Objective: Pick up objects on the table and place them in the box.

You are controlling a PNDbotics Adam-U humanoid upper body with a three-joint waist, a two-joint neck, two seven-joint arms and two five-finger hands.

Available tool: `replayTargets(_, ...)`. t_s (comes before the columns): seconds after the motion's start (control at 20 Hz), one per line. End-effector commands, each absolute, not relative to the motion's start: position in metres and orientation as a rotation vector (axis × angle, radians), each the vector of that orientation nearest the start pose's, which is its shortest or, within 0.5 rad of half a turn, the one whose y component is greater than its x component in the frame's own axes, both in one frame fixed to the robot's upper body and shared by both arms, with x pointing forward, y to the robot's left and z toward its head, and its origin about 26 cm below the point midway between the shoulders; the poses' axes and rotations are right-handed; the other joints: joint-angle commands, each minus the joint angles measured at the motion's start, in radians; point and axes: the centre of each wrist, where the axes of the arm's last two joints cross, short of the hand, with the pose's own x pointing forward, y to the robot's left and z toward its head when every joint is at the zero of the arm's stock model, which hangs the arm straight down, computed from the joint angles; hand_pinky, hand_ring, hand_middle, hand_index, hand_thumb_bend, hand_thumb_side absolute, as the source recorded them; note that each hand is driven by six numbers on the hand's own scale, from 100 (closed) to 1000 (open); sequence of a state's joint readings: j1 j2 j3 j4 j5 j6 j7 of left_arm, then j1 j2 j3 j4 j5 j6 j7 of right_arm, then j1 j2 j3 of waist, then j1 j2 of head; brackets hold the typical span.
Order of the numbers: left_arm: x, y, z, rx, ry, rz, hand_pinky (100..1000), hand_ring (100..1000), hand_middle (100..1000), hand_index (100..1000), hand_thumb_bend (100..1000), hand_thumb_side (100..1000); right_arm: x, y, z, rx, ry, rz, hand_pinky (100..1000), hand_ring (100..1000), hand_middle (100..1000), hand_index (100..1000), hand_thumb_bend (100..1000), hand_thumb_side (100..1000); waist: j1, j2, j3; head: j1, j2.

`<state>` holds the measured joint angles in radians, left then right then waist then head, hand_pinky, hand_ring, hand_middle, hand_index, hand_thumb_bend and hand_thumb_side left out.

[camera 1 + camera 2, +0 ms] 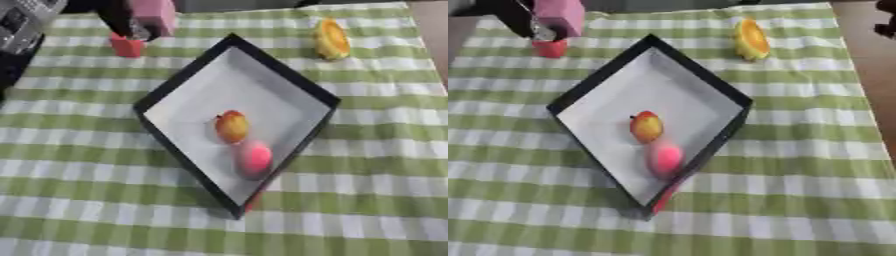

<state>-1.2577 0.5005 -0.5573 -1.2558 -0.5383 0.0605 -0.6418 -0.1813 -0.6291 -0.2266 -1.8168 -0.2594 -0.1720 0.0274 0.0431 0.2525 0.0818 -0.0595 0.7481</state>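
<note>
A black-rimmed box (188, 67) with a white floor lies askew in the middle of the table. Inside it sit a yellow-orange fruit (231, 126) and a pink ball (255, 157). My left hand (116, 20) comes in from the top left, with its dark fingers curled on a pink block (155, 14) held high above the table, with a small red object (126, 45) beyond it on the cloth. An orange fruit piece (332, 39) stands on the cloth beyond the box's right side. A dark shape at the top right edge looks like my right hand (886, 24).
A green and white checked cloth (367, 210) covers the table. Something red (252, 202) peeks out under the box's near corner. Bare brown tabletop (872, 75) runs along the right edge of the cloth.
</note>
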Motion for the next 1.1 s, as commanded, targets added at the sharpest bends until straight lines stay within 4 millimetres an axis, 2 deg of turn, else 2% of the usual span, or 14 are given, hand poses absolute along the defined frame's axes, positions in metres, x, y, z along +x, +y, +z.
replayTargets(0.05, 0.417, 0.109, 0.351, 0.750, -1.623, -1.951, 679, 676, 608, 643, 254, 100, 0.293, -0.392, 0.218, -0.374, -2.253, 0.378, 872, 956, 773, 920, 100, 567, 0.002, -0.020, -0.002, 0.005, -0.012)
replayTargets(0.3, 0.403, 0.079, 0.339, 0.702, -1.619, -2.080, 675, 674, 609, 647, 287, 100, 0.294, -0.391, 0.219, -0.370, -2.253, 0.385, 872, 956, 773, 920, 100, 569, 0.005, -0.019, -0.006, 0.005, -0.014)
replayTargets(0.35, 0.402, 0.074, 0.336, 0.696, -1.609, -2.105, 676, 676, 611, 650, 341, 100, 0.295, -0.392, 0.219, -0.369, -2.251, 0.387, 872, 956, 773, 920, 100, 563, 0.006, -0.019, -0.006, 0.003, -0.015)
replayTargets(0.4, 0.400, 0.069, 0.333, 0.688, -1.596, -2.130, 676, 676, 611, 649, 297, 100, 0.295, -0.392, 0.218, -0.369, -2.249, 0.389, 872, 956, 773, 920, 100, 570, 0.007, -0.020, -0.006, 0.002, -0.016)
replayTargets(0.5, 0.398, 0.062, 0.327, 0.671, -1.577, -2.166, 676, 676, 613, 650, 298, 100, 0.296, -0.391, 0.218, -0.365, -2.245, 0.393, 872, 956, 772, 920, 100, 571, 0.010, -0.020, -0.006, 0.001, -0.019)
replayTargets(0.75, 0.400, 0.051, 0.309, 0.623, -1.507, -2.227, 676, 678, 614, 652, 289, 100, 0.297, -0.389, 0.218, -0.354, -2.238, 0.404, 872, 956, 772, 921, 100, 574, 0.017, -0.021, -0.009, -0.003, -0.021)
replayTargets(1.0, 0.406, 0.048, 0.292, 0.582, -1.474, -2.231, 673, 676, 613, 651, 282, 100, 0.298, -0.388, 0.217, -0.347, -2.233, 0.407, 872, 956, 772, 921, 100, 576, 0.021, -0.020, -0.013, -0.005, -0.019)
replayTargets(1.1, 0.407, 0.048, 0.287, 0.565, -1.485, -2.232, 662, 667, 605, 647, 253, 100, 0.298, -0.388, 0.216, -0.348, -2.227, 0.407, 872, 957, 772, 921, 100, 580, 0.023, -0.019, -0.012, -0.006, -0.016)
